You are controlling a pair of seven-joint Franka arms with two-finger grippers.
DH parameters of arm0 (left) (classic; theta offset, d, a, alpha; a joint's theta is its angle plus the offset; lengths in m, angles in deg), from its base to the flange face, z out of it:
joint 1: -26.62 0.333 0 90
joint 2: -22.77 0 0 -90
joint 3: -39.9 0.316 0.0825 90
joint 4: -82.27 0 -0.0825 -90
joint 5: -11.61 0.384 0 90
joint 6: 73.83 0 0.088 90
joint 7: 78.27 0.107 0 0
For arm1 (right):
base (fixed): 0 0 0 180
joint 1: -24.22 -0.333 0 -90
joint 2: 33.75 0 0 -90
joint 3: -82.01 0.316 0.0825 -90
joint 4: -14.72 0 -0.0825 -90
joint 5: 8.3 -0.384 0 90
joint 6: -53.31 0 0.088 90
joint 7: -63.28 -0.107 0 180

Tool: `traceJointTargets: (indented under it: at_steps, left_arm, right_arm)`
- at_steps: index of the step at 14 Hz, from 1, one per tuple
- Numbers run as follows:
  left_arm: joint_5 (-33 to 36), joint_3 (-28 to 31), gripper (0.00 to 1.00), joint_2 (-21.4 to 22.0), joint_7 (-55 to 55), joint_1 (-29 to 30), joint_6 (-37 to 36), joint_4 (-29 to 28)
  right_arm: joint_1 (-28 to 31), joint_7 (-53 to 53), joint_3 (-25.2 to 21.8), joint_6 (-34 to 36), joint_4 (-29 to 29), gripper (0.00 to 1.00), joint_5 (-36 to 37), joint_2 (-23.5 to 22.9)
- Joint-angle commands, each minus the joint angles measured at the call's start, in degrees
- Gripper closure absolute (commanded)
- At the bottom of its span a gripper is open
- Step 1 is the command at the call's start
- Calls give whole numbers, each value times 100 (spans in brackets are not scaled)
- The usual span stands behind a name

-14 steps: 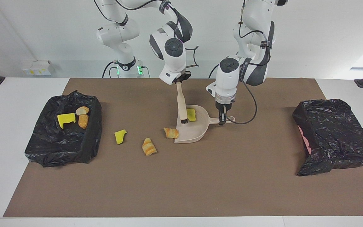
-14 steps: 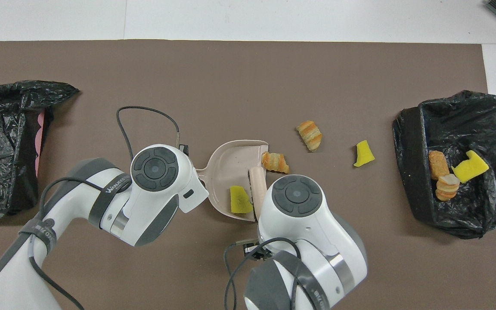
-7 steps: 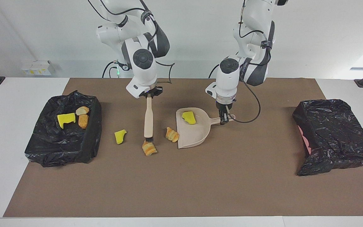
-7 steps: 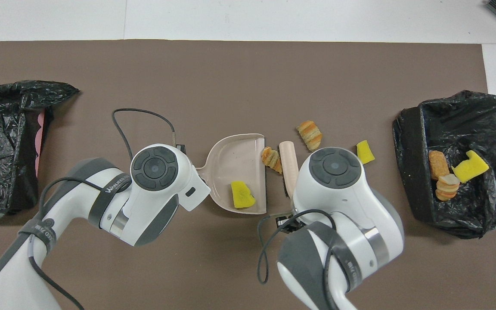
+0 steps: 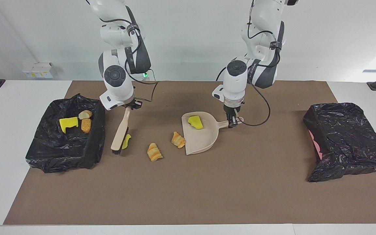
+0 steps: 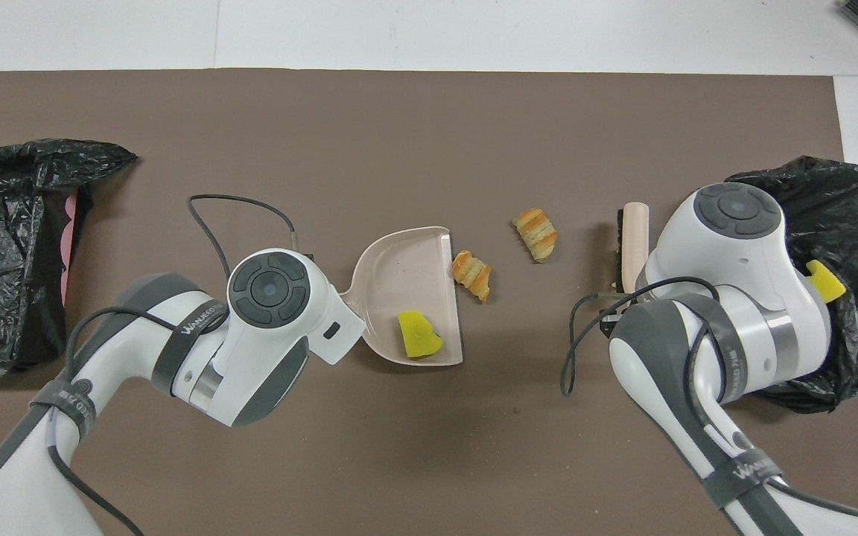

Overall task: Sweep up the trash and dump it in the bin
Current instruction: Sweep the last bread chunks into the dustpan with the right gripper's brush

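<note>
My right gripper [image 5: 130,107] is shut on the handle of the beige brush [image 5: 121,132]. The brush slants down, and its bristles are low between the bin [image 5: 96,145] and a yellow scrap [image 5: 126,141]. My left gripper [image 5: 231,123] is shut on the handle of the beige dustpan [image 5: 201,138], which lies on the mat. One yellow chunk [image 5: 195,121] is in the pan. A striped lump [image 5: 178,139] lies at the pan's mouth and another striped lump [image 5: 154,152] lies between it and the brush. In the overhead view the brush [image 6: 634,240] and the dustpan [image 6: 399,268] show, while both grippers are hidden under their wrists.
The black-lined bin [image 6: 857,186] at the right arm's end holds a yellow chunk [image 5: 68,122] and two bread lumps [image 5: 86,125]. A second black bag [image 5: 348,140] lies at the left arm's end. A cable [image 6: 239,205] loops from the left wrist.
My right arm has swung the brush out of the dustpan and across the mat, past both striped lumps, to the yellow scrap beside the bin. The dustpan has turned slightly.
</note>
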Motion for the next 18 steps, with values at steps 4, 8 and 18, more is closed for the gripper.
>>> traceJointTargets:
  at_steps: [4,8,18]
  left_arm:
    - [12,1,100,143,-687,-71,-418,-71]
    - [21,-16,100,160,-898,-106,-498,-71]
    - [30,-25,100,292,-1619,-273,-876,-123]
  right_arm:
    - [369,237,114,-413,658,100,731,390]
    - [151,985,150,-693,632,100,670,206]
    - [-1044,1540,211,-1045,-625,100,-576,-990]
